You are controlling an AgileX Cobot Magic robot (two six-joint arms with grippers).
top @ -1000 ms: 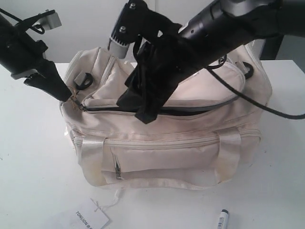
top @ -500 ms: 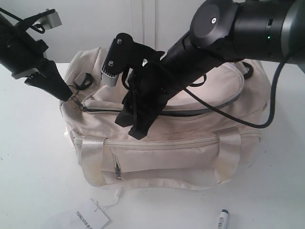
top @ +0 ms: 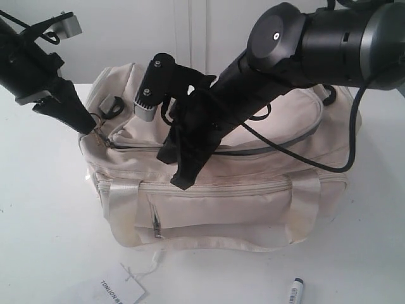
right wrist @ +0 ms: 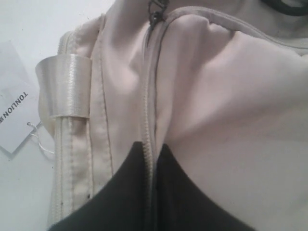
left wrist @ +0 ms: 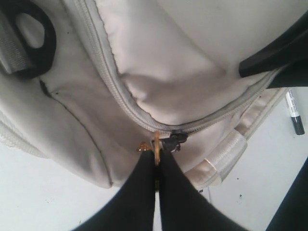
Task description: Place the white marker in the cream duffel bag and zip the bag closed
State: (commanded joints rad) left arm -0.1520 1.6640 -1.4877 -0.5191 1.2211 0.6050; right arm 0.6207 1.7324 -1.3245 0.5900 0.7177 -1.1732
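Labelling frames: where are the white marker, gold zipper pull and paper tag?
white marker (top: 295, 291), exterior view, mid barrel.
gold zipper pull (left wrist: 156, 143), left wrist view, edge above the fingertips.
paper tag (top: 123, 292), exterior view, printed face.

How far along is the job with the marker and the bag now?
Done: nothing yet; the white marker lies on the table, outside the cream duffel bag. In hand: the left gripper pinches the gold pull, the right gripper pinches the top zipper seam. Left: put the marker inside, then zip shut.
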